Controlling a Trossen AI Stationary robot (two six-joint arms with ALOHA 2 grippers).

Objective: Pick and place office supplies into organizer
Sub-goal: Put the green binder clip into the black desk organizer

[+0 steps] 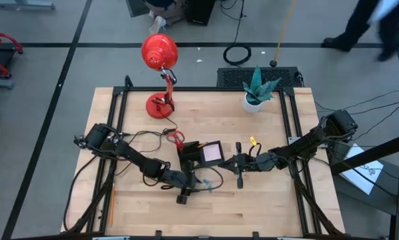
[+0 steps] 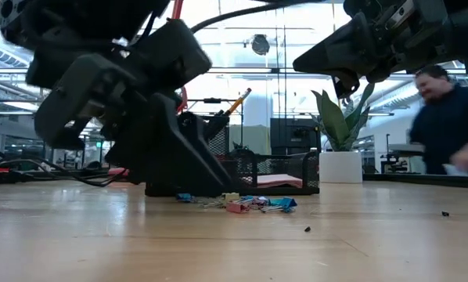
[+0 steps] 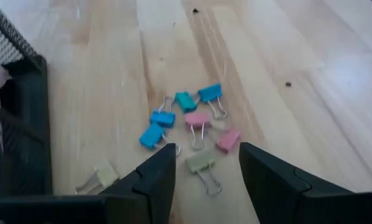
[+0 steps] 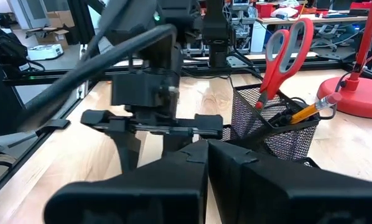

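Observation:
Several small binder clips (image 3: 189,127), blue, pink and yellow-green, lie loose on the wooden table (image 1: 266,207) just in front of the black mesh organizer (image 1: 189,159). My left gripper (image 3: 206,167) hovers open over them. Its fingertips stand either side of a yellow-green clip (image 3: 200,163) and touch nothing. Red-handled scissors (image 4: 284,53) and an orange pencil (image 4: 311,109) stand upright in the organizer's cup. A pale pink sticky pad (image 1: 211,153) lies in its tray. My right gripper (image 1: 226,162) waits shut and level, to the right of the organizer.
A red desk lamp (image 1: 161,60) stands at the back left of the table and a white plant pot (image 1: 254,101) at the back right. One more yellow-green clip (image 3: 102,176) lies beside the organizer wall (image 3: 24,124). Bare table lies toward the near edge. A person (image 2: 445,117) stands beyond the table.

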